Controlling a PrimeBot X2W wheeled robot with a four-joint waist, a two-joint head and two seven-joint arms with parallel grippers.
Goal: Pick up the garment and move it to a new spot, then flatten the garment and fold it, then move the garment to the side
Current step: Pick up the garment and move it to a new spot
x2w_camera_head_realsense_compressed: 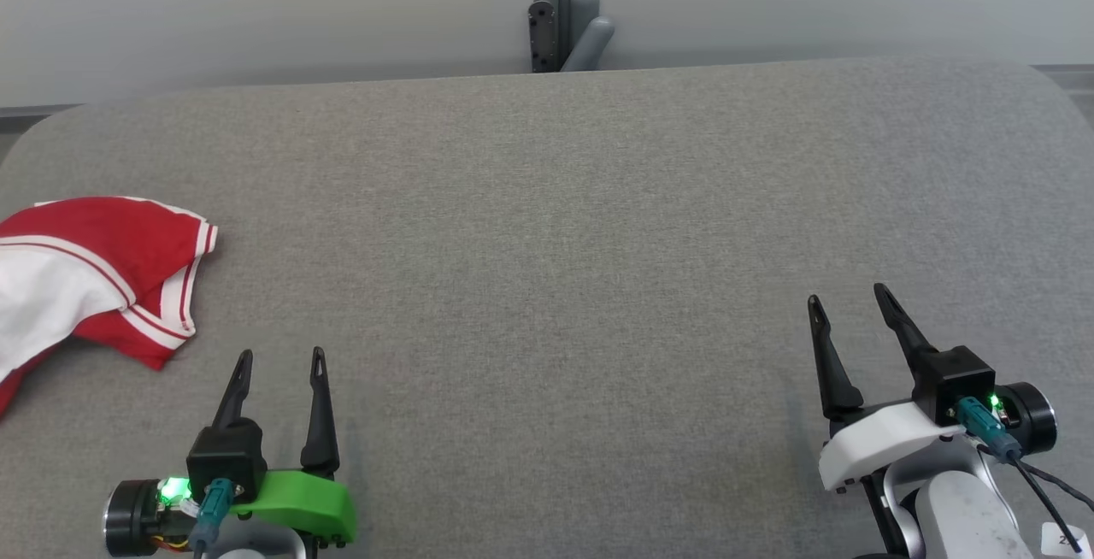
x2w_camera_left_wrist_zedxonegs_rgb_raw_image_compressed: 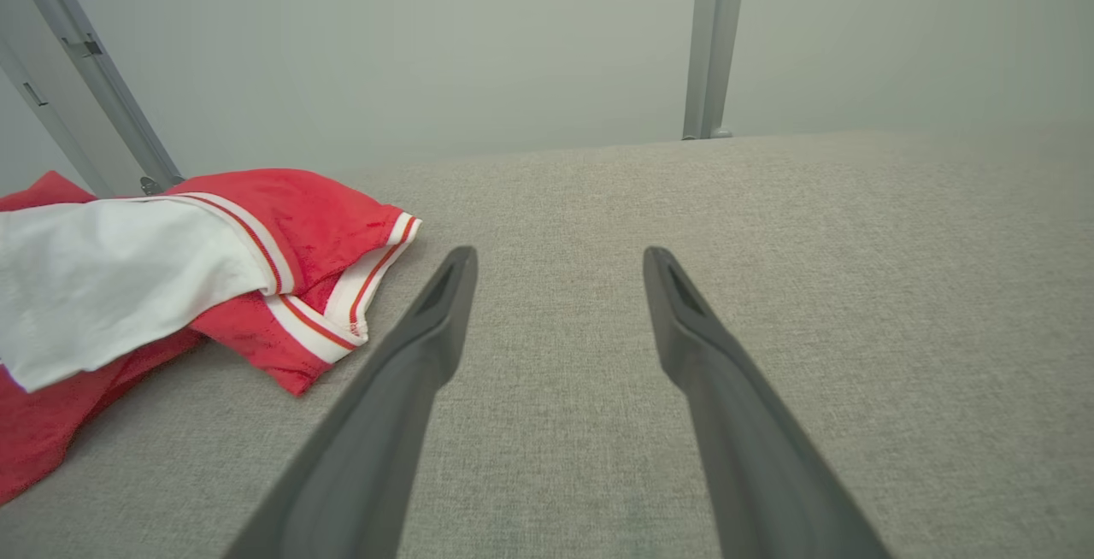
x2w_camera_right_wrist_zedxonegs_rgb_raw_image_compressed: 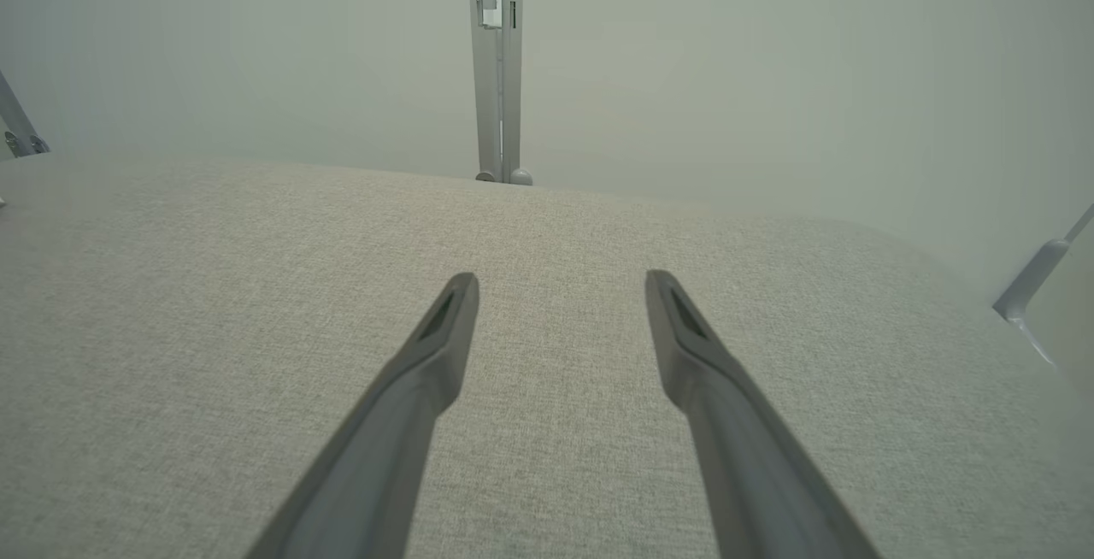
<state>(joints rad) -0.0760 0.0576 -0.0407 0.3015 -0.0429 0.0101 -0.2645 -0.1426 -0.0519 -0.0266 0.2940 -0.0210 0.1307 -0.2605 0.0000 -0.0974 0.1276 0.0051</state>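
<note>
While garment (x2w_camera_head_realsense_compressed: 111, 234) lies untouched, left jaws, right jaws spread wide, empty.

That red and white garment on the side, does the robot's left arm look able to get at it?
Probably yes. The left gripper is open, close beside the red and white garment, with just bare grey tabletop between them and nothing in the way.

I count one garment (x2w_camera_head_realsense_compressed: 94, 268) on one table (x2w_camera_head_realsense_compressed: 547, 243), and two grippers, left gripper (x2w_camera_head_realsense_compressed: 282, 354) and right gripper (x2w_camera_head_realsense_compressed: 847, 293), each with two fingers.
</note>
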